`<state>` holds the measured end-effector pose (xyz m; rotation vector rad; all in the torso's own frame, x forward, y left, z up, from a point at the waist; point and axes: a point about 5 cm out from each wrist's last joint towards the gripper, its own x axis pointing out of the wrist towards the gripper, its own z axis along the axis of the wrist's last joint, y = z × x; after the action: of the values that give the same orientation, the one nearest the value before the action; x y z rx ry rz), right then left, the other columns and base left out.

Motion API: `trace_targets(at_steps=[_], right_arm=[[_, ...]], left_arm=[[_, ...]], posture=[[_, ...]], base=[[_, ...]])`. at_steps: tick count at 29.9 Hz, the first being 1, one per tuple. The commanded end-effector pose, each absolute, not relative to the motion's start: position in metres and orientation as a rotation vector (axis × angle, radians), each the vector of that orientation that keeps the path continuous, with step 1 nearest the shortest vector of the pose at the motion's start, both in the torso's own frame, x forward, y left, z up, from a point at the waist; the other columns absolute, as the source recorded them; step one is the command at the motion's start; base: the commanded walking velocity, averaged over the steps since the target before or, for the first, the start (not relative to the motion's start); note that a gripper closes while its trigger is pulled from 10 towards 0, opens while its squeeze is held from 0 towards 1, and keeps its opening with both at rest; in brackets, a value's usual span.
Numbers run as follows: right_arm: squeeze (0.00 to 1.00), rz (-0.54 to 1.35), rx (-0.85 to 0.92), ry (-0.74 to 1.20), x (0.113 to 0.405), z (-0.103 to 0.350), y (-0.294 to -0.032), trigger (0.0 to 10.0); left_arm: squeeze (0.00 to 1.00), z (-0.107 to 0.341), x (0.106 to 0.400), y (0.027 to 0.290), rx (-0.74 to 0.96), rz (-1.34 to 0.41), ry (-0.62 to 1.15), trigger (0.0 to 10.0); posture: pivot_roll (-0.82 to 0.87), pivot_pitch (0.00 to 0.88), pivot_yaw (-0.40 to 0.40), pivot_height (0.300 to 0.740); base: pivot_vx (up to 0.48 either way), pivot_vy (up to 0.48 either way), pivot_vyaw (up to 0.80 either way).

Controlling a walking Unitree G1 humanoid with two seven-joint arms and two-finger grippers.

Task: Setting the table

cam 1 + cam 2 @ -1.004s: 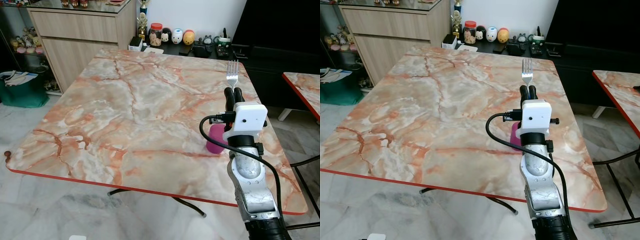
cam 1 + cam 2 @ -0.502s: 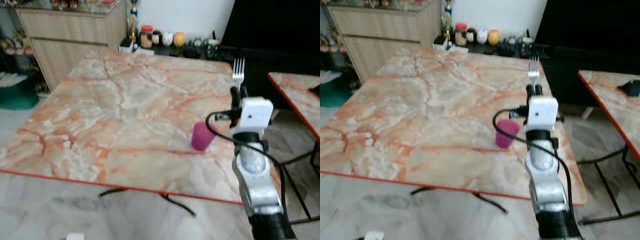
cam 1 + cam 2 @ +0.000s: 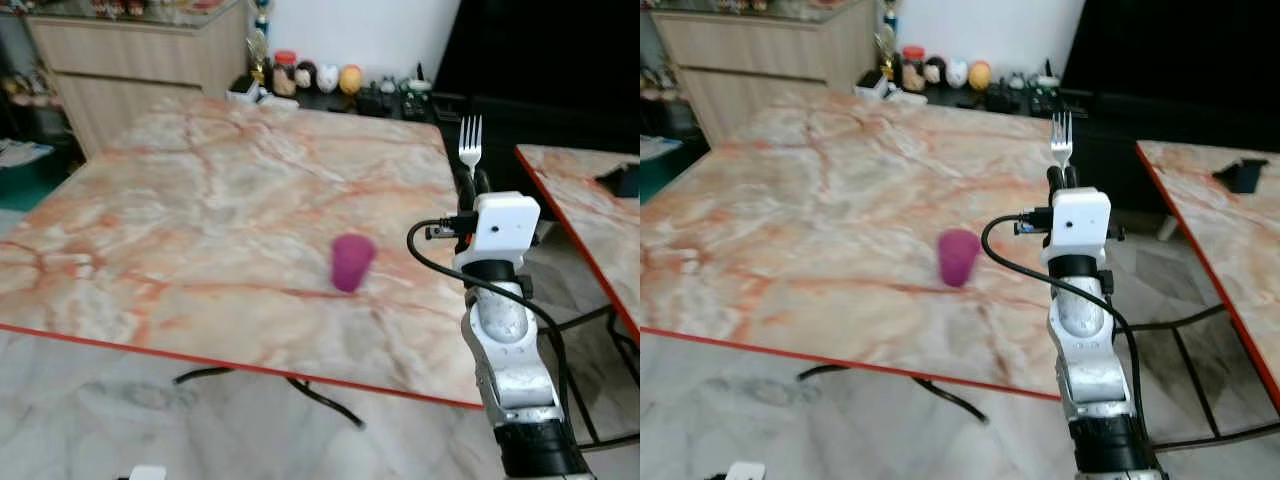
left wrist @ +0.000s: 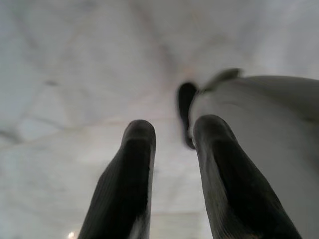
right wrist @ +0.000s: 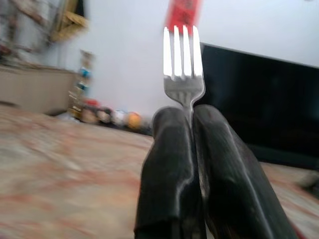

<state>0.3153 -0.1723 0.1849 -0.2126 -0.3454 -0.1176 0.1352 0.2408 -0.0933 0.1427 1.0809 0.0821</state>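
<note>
My right gripper is shut on a silver fork, which points forward with its tines tilted a little up, past the right edge of the marble table. In the right wrist view the fork rises from between the closed fingers. A small magenta cup stands on the table near its front, to the left of that gripper. My left gripper hangs over pale floor, its two fingers apart with nothing between them.
A second marble table with a dark object on it stands to the right, with a narrow gap between the tables. Jars and figurines sit on a low dark unit behind. A wooden cabinet stands at the back left.
The camera has swung right, so the table and cup slid left in view. The cup, earlier partly hidden behind my right arm, now stands well to its left. The fork stays gripped, pointing forward and a little up.
</note>
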Motion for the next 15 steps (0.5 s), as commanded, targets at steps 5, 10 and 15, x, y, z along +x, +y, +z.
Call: trace_targets(at_steps=[5,10,15], right_arm=[[0.00,-0.118,-0.212,-0.365,0.3156,0.1903,-0.1726,10.0],[0.00,-0.117,-0.212,-0.365,0.3157,0.1900,-0.1719,10.0],[0.00,-0.110,-0.209,-0.363,0.3157,0.1890,-0.1701,10.0]], left_arm=[[0.00,-0.0937,0.1323,0.2434,0.149,0.084,1.091,10.0],[0.00,-0.0938,0.1321,0.2431,0.151,0.080,1.091,10.0],[0.00,-0.0940,0.1314,0.2431,0.154,0.077,1.092,10.0]], posture=[[0.08,0.000,-0.071,0.715],[0.08,0.000,-0.070,0.715],[0.08,0.000,-0.070,0.715]], base=[[0.000,-0.339,0.00],[0.000,-0.337,0.00],[0.000,-0.339,0.00]])
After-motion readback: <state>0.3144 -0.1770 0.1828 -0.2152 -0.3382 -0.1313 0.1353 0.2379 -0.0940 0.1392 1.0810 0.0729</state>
